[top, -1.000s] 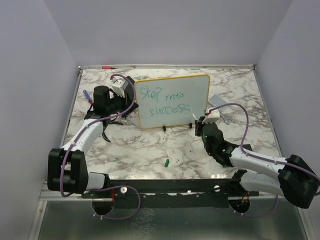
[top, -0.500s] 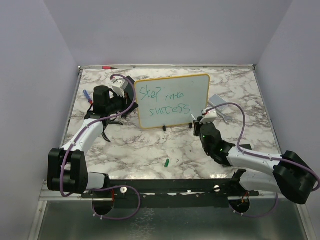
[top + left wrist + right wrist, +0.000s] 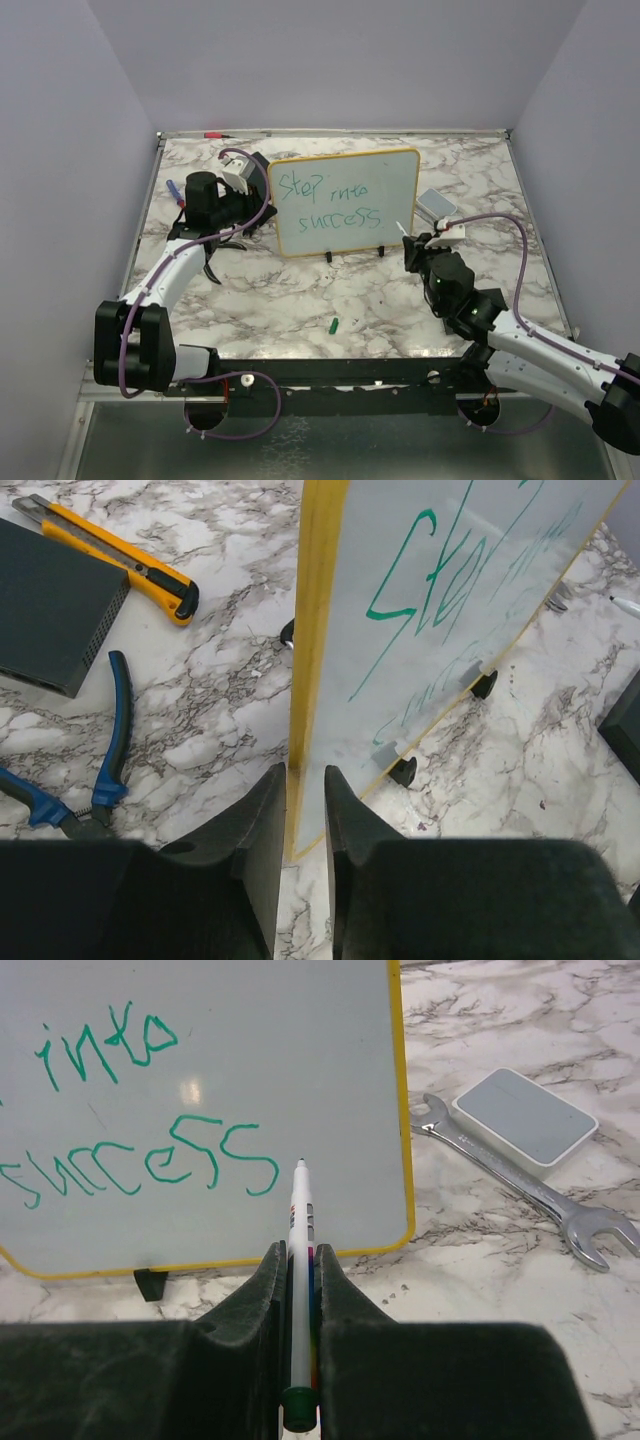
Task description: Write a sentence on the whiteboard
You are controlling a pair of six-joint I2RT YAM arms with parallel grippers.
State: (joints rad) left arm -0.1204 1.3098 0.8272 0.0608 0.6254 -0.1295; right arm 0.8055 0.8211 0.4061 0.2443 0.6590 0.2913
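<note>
Right fingers (image 3: 270, 1270) clench marker (image 3: 300, 1220); left fingers (image 3: 265, 800) straddle whiteboard (image 3: 312, 630) edge, grip unclear. Release straight back, don't tip it.

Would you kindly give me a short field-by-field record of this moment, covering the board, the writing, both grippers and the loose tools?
Board: white rectangular whiteboard with yellow frame, upright on marble table
Writing: green handwritten sentence, "Step into success", two lines
Left gripper: fingers straddle the board's frame edge; grip unclear
Right gripper: shut on white marker, tip toward board
Right of board: silver open-ended wrench, flat white box
Left of board: yellow utility knife, blue-handled pliers
</note>
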